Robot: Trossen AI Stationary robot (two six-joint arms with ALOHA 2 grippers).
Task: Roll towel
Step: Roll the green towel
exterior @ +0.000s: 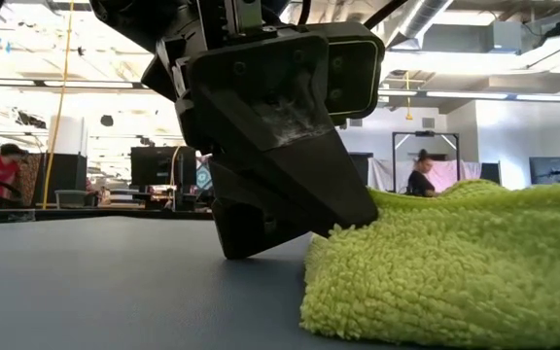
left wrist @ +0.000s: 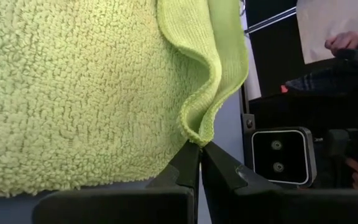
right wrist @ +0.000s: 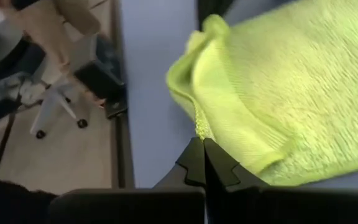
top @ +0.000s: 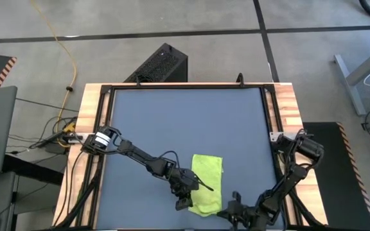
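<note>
The towel [top: 207,182], a lime yellow-green terry cloth folded into a narrow rectangle, lies on the blue-grey mat of the counter [top: 185,122] near its front edge, a little to the right of the middle. The left pincer [top: 184,192] sits low at the towel's left long edge, toward the near end, its arm stretching in from the counter's left side. In the left wrist view the left pincer [left wrist: 200,148] has its two dark fingers [left wrist: 185,165] drawn together to a thin slit, and a curled fold of the towel's [left wrist: 73,93] hem meets the fingertips right at that slit, so the cloth appears pinched there. The low view shows the same pincer [exterior: 270,233] as a large dark wedge with its tip down at the mat, pressed against the towel's [exterior: 455,262] fluffy side. The right pincer [top: 236,208] is at the counter's front edge, just beside the towel's near right corner. In the right wrist view the right pincer [right wrist: 202,146] is also narrowed to a hairline gap, with a raised flap of the towel [right wrist: 272,81] reaching the tips; whether it truly holds the cloth cannot be told. Beyond the counter, people [exterior: 421,175] show in the room.
</note>
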